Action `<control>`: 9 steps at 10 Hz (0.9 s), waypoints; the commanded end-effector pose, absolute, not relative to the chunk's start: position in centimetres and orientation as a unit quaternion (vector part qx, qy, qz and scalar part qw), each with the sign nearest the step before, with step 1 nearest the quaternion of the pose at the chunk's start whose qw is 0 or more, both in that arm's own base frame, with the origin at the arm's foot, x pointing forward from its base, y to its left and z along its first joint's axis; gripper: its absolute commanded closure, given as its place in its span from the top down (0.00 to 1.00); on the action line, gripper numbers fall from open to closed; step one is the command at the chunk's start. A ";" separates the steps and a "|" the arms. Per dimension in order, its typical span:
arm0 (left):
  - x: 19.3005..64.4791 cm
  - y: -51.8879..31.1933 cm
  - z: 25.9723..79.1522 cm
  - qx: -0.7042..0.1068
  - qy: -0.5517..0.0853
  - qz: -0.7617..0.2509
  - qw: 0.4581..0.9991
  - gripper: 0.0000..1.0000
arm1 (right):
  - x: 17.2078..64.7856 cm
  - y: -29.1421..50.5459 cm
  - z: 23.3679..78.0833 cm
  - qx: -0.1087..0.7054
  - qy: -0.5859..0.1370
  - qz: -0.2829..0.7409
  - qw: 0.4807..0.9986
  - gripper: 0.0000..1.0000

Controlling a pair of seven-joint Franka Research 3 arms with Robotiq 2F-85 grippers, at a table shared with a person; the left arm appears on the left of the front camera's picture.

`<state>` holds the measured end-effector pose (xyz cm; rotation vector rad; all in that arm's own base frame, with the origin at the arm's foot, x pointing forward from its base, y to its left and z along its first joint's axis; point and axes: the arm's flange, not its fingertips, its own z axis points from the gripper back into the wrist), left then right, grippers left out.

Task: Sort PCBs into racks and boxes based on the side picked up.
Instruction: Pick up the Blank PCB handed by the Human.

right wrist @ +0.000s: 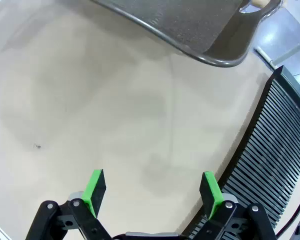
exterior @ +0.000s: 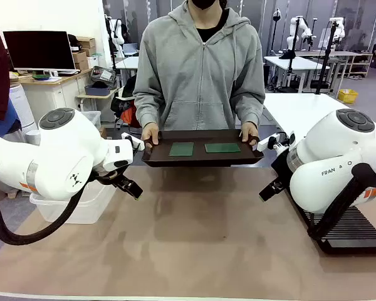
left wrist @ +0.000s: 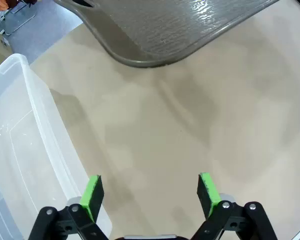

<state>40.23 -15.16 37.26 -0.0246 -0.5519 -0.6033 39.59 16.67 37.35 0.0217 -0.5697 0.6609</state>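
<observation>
Two green PCBs (exterior: pixel 182 149) (exterior: pixel 222 148) lie flat side by side on a dark brown handled tray (exterior: pixel 202 158) that a person in a grey hoodie holds above the table's far edge. My left gripper (left wrist: pixel 150 192) hangs open over bare tabletop beside the clear tub (left wrist: pixel 20 150), nothing between its green pads. My right gripper (right wrist: pixel 152 192) is also open and empty, next to the black slotted rack (right wrist: pixel 275 145). Both wrist views look down at the tabletop, with part of the tray at the top. In the front view the tub (exterior: pixel 75 207) sits at the left and the rack (exterior: pixel 354 232) at the right.
The person's hands (exterior: pixel 150 133) (exterior: pixel 249 132) grip the tray's two ends. The brown tabletop (exterior: pixel 194 238) lies open between the arms. Desks, a monitor and other tables stand behind the person.
</observation>
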 end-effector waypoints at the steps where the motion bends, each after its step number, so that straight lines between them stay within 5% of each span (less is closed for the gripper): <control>1: 40.2 -15.2 37.3 -0.012 -0.268 -0.293 0.918 1.00 | 39.6 16.7 37.3 0.011 -0.276 0.320 0.906 1.00; 9: 40.2 -15.2 37.3 -0.012 -0.268 -0.293 0.918 1.00 | 39.6 16.7 37.3 0.011 -0.276 0.320 0.906 1.00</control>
